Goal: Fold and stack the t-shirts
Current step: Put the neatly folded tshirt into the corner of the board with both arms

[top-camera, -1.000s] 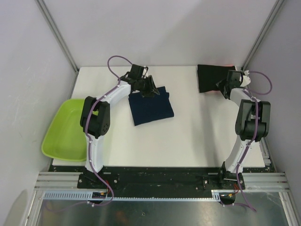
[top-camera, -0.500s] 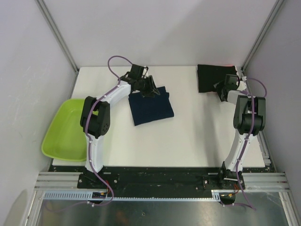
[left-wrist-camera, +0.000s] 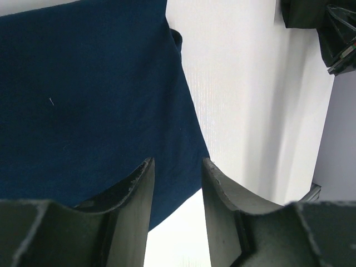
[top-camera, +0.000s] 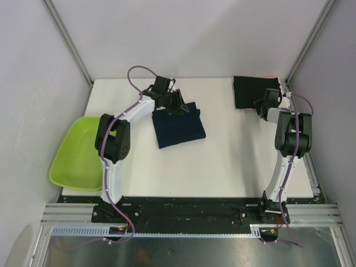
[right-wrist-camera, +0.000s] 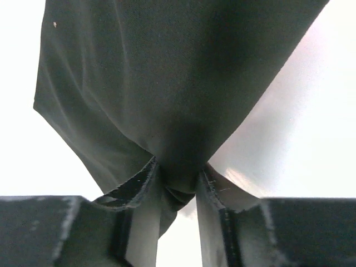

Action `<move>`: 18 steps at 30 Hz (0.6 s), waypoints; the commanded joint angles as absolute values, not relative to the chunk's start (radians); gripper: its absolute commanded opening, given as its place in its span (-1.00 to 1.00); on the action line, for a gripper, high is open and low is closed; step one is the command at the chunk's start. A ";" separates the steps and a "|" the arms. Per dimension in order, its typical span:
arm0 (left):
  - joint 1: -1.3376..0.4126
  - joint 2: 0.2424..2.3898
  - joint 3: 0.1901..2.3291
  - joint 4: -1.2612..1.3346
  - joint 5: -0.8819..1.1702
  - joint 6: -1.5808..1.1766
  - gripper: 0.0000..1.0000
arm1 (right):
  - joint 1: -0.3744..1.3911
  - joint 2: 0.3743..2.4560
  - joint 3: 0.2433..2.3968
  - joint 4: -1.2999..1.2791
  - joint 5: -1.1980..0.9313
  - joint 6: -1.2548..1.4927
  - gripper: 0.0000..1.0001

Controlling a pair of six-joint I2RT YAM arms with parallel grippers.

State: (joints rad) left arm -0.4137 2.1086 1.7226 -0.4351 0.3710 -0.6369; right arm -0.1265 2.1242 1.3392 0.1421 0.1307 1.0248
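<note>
Top external view, items as seen from the near side of the rig:

1. Table (top-camera: 233, 150): white top, walled on three sides.
2. Navy t-shirt (top-camera: 179, 130): folded to a rough rectangle, lying flat and slightly skewed, left of centre and toward the far side of the table.
3. Black t-shirt (top-camera: 250, 92): in the far right corner, well apart from the navy one, also a flat folded shape.
4. Red-pink edge (top-camera: 271, 77): a thin strip showing at the far border of the black t-shirt; what it belongs to cannot be told.
5. Green tub (top-camera: 78, 153): lime plastic, set at the table's left edge beside the left arm, with nothing visible inside.
6. Left gripper (top-camera: 179, 105): reached out over the far edge of the navy t-shirt. Left wrist view: fingers (left-wrist-camera: 136, 192) stand apart with a moderate gap, astride the shirt's edge; the cloth between them lies smooth, not bunched, with bare table showing just past it.
7. Right gripper (top-camera: 260, 104): at the near right edge of the black t-shirt. Right wrist view: fingers (right-wrist-camera: 139, 183) pinched on a gathered fold of the black cloth, with creases fanning away from the pinch.
</note>
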 commanded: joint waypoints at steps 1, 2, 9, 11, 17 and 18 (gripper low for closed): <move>-0.411 2.113 1.759 -0.426 0.388 -0.632 -0.14 | -0.128 2.160 1.339 0.138 0.178 1.033 -0.53; -0.411 2.114 1.760 -0.426 0.388 -0.632 -0.14 | -0.128 2.162 1.339 0.139 0.182 1.033 -0.62; -0.412 2.118 1.763 -0.426 0.390 -0.632 -0.15 | -0.127 2.161 1.340 0.127 0.193 1.032 -0.99; -0.413 2.118 1.763 -0.426 0.391 -0.632 -0.15 | -0.125 2.154 1.339 0.112 0.201 1.033 -1.00; -0.411 2.114 1.756 -0.426 0.392 -0.633 -0.16 | -0.121 2.123 1.339 0.024 0.208 1.045 -1.00; -0.411 2.112 1.755 -0.425 0.392 -0.633 -0.16 | -0.120 2.117 1.339 -0.001 0.208 1.047 -1.00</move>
State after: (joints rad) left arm -0.4137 2.1155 1.7226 -0.4351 0.3710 -0.6369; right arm -0.1226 2.1296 1.3399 0.1490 0.1501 1.0473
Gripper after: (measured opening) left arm 0.421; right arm 0.053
